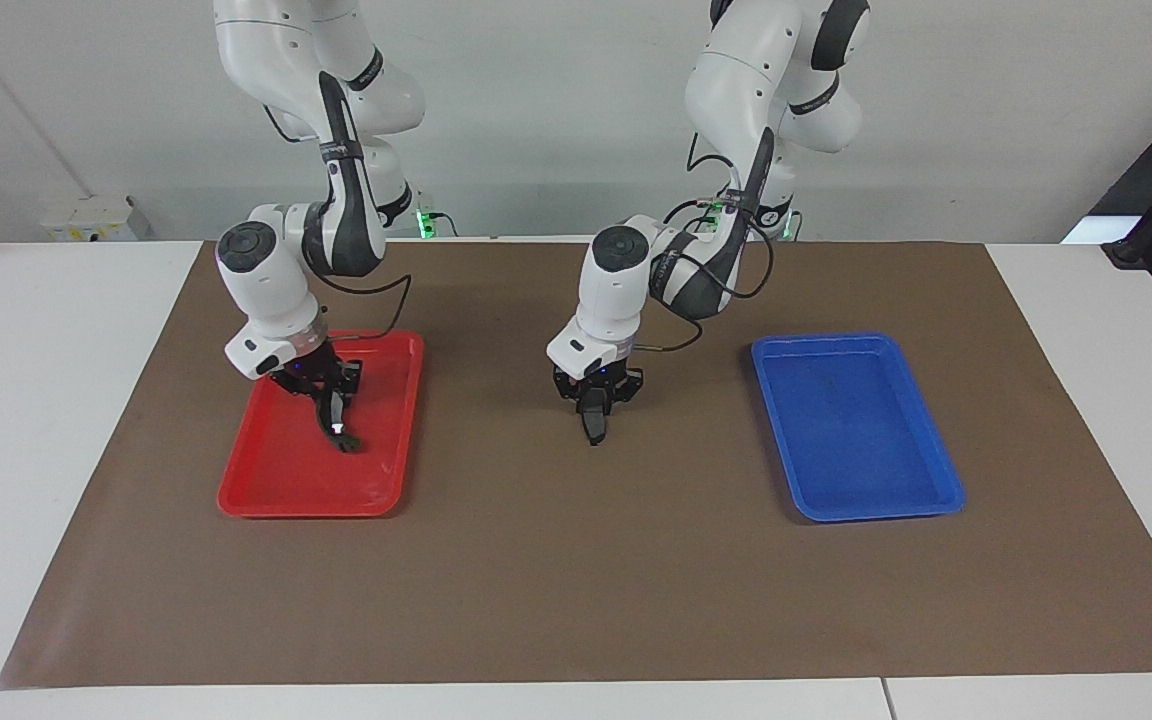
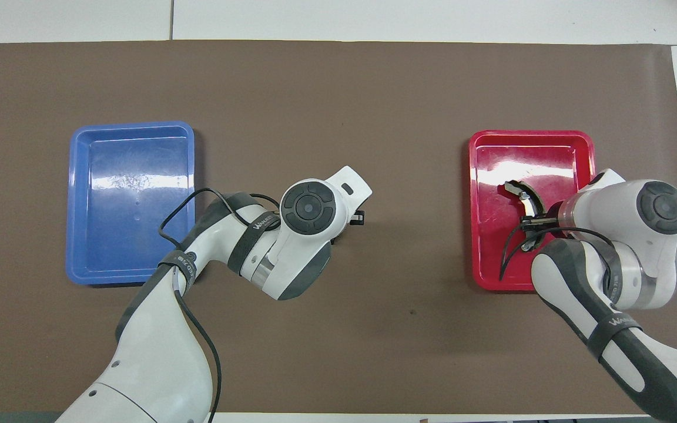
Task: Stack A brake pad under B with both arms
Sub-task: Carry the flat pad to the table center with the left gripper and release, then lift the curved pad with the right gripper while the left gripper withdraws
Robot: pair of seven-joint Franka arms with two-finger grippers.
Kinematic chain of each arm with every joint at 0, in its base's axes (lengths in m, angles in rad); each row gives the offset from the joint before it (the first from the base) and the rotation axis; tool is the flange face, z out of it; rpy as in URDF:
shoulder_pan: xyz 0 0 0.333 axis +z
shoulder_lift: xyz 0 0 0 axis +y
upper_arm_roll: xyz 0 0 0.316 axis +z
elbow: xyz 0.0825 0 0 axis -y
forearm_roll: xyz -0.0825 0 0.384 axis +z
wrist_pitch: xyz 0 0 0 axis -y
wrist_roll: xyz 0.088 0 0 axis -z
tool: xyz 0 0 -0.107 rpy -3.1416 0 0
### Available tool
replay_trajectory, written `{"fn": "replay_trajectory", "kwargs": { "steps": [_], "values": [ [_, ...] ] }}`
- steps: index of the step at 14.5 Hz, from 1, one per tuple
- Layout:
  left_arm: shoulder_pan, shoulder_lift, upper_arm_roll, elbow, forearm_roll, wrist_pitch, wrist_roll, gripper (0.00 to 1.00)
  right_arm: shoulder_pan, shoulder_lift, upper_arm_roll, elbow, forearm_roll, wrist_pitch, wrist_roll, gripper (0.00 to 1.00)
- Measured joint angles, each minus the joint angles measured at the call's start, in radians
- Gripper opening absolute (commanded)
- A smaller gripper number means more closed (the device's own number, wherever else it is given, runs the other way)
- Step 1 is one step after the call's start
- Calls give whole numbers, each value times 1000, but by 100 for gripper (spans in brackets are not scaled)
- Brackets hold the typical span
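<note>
I have only B gripped and am letting go of A, so I judge this the release step before the stack. My left claw point(image 1: 593, 407) is opening around the A brake pad point(image 1: 593, 424), which is down on the brown mat point(image 1: 556, 560) at mid-worktop, between the blue tray point(image 1: 936, 480) and the red tray point(image 1: 246, 500). My right claw point(image 1: 328, 390) is pressed onto B point(image 1: 336, 425), its forked end low over the red tray's floor; I cannot tell whether it touches. Next, I think, A must be fully released before I bring B across and lower it squarely on top
</note>
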Motion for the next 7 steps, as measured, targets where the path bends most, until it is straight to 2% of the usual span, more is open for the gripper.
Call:
{"fn": "replay_trajectory", "kwargs": {
  "steps": [3, 7],
  "values": [
    [49, -44, 12, 2, 0, -42, 0, 100, 1, 0, 0, 87, 2, -105, 73, 0],
    [196, -181, 20, -3, 0, -283, 62, 100, 44, -1, 1, 265, 5, -336, 133, 0]
  ]
}}
